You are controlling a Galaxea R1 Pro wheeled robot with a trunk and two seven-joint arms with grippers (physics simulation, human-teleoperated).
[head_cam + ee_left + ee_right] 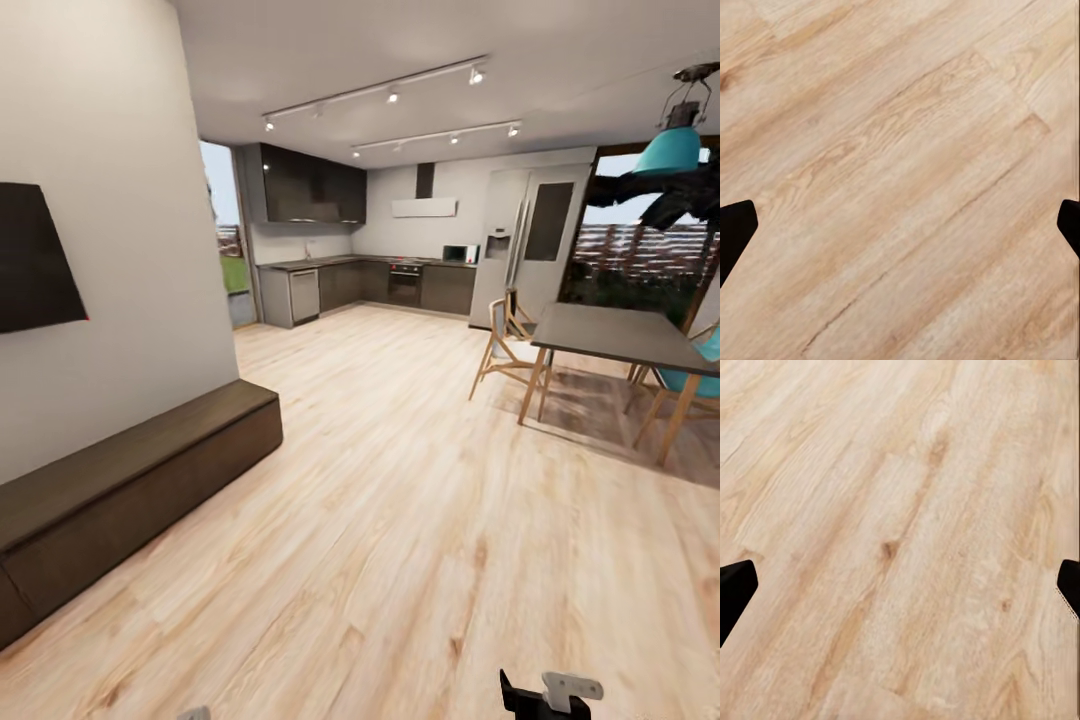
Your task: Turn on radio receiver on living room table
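Here a dark screen [35,255] hangs on the left wall above a long dark-brown cabinet [130,490], and pale wood floor [400,520] runs back to the kitchen [370,270] with its tall fridge [525,240]. Over to the right stands a dining table [615,335] with chairs under a teal lamp [668,150]. The left gripper [900,232] has its jaws spread wide over bare floorboards, and the right gripper [900,589] likewise. No radio anywhere here.
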